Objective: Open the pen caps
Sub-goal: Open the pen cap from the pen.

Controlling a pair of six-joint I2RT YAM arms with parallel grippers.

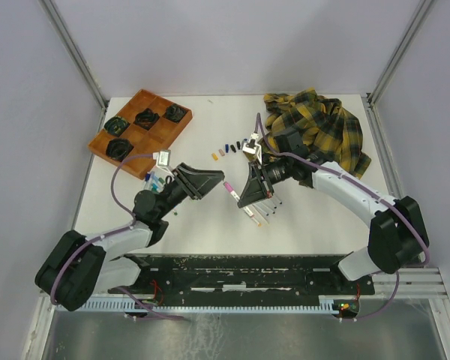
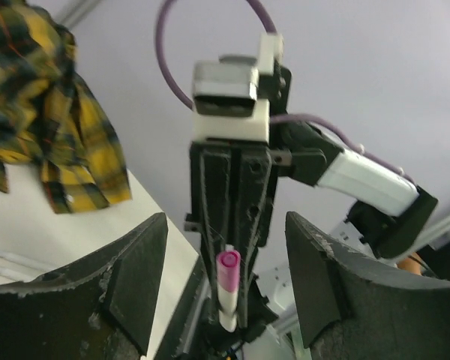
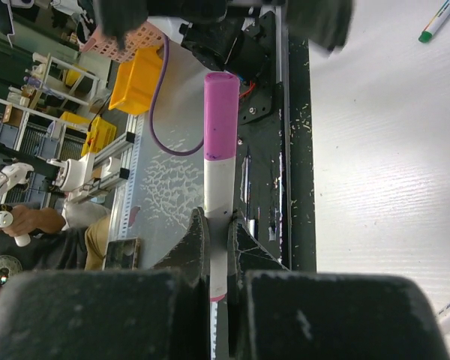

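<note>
- Right wrist view: our right gripper (image 3: 219, 234) is clamped tight on the white barrel of a pen (image 3: 220, 187). The pink cap (image 3: 223, 116) on the pen's end sticks out past the fingertips.
- Our left gripper (image 2: 225, 247) stands wide apart with nothing in it. The pink cap sits just ahead of the gap between its fingers, touching neither as far as we can tell.
- Farther out, loose caps (image 1: 231, 147) lie in a row on the table (image 1: 210, 225), and a few pens (image 1: 266, 210) lie just beside the right gripper.
- We judge the main risk to be the left fingers closing too far down. They would pinch the barrel along with the cap, and the pull would drag the pen through the right grip instead of freeing the cap.
- A pull off the pen's axis could cock the pen, and too light a pinch could slip off the smooth cap.
</note>
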